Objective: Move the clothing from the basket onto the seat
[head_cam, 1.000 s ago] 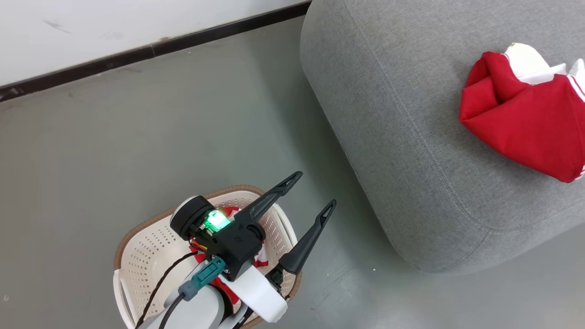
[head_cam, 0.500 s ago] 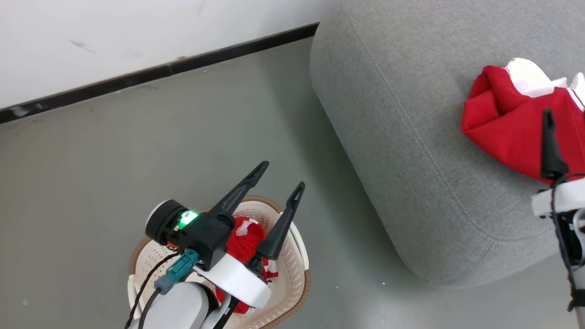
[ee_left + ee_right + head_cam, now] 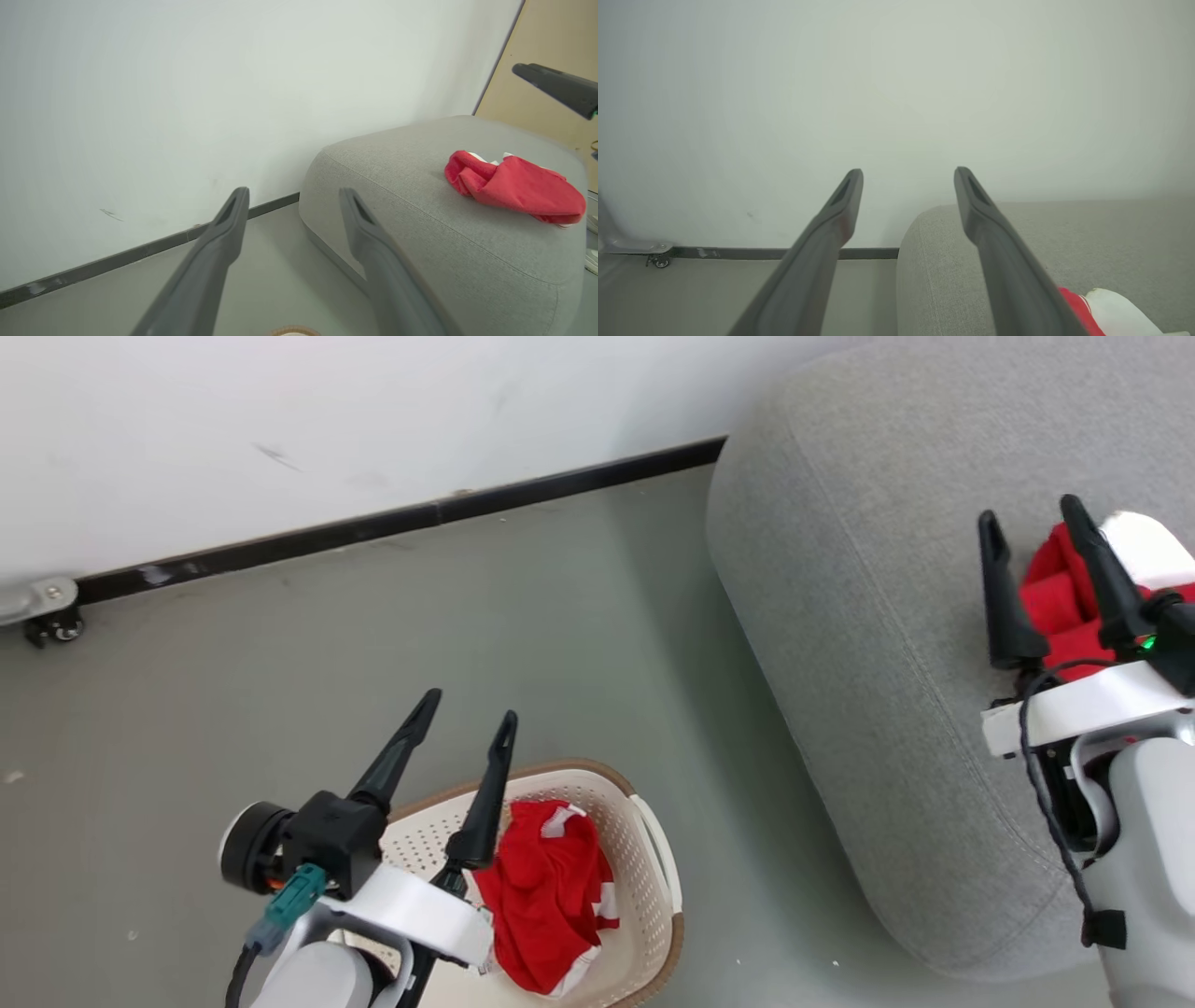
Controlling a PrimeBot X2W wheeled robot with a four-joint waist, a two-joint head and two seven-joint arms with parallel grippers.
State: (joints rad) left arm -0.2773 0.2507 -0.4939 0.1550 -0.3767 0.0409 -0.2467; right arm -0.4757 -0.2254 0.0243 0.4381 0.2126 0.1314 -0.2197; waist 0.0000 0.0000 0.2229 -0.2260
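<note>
The left gripper (image 3: 470, 707) has its two dark fingers spread wide with nothing between them. It hangs above the left side of the basket (image 3: 653, 840), with its fingers pointing toward the wall (image 3: 373, 420). The right gripper (image 3: 1027, 511) is also spread and empty. It is held over the seat (image 3: 859, 616), and in the head view its fingers frame the folded red garment (image 3: 1050, 607) without closing on it. That garment, red with white trim, lies on top of the cushion, well in from the rounded edge.

The basket stands on the grey floor (image 3: 467, 616) near the seat, with a strip of floor between them. Inside it, a crumpled red garment (image 3: 546, 887) with white patches rests against the right-hand wall.

The task looks partly done, with one piece on the seat and at least one left to move. Whether anything lies under the crumpled piece cannot be told. The left gripper seems the better placed to reach down for it.
</note>
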